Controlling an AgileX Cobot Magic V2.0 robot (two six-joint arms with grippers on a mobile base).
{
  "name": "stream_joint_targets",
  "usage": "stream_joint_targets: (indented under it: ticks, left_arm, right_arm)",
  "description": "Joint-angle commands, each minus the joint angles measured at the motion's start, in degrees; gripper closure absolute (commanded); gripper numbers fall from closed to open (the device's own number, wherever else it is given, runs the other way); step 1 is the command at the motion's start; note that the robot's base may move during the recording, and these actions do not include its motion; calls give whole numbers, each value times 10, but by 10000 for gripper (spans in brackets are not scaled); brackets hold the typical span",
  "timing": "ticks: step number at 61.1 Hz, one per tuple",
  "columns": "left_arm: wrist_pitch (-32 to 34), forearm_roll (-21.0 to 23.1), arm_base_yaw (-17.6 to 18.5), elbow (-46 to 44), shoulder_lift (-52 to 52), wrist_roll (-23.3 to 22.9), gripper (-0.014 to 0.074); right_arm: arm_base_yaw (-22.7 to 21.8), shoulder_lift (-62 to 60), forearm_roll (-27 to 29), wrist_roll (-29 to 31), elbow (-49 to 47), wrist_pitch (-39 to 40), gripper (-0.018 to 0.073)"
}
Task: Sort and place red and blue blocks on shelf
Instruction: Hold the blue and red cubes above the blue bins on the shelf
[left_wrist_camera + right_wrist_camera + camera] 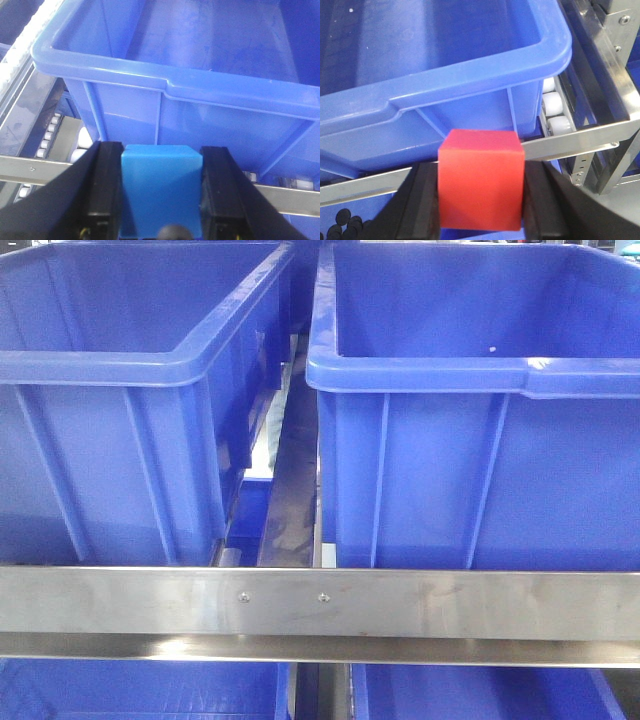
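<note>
This looks like a warehouse or factory stockroom. A steel rail (450, 602) with two screws (244, 597) fronts a metal shelf (292, 500). Just behind the rail, two big blue crates (120, 410) stand side by side, and more sit below it. White rollers (555, 107) run back from the rail beside a crate, like a flow rack.

On the shelf (292, 500), the left crate (110, 440) and right crate (470, 460) sit side by side behind the rail (450, 602). The left gripper (161, 155) holds one block (161, 190) before a crate; the right gripper (480, 172), another block (481, 187).
</note>
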State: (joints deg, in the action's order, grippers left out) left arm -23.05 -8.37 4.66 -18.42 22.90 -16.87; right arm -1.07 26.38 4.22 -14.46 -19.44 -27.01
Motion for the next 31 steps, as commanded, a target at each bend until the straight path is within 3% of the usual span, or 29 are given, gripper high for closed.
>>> stream_joint_targets:
  ticks: [1, 31]
  left_arm:
    - [43, -1, 0, -16, 4, -4, 472]
    - [43, -1, 0, -16, 4, -4, 472]
  right_arm:
    - [-3, 1, -2, 3, -15, 44, 492]
    - [-3, 1, -2, 3, -15, 44, 492]
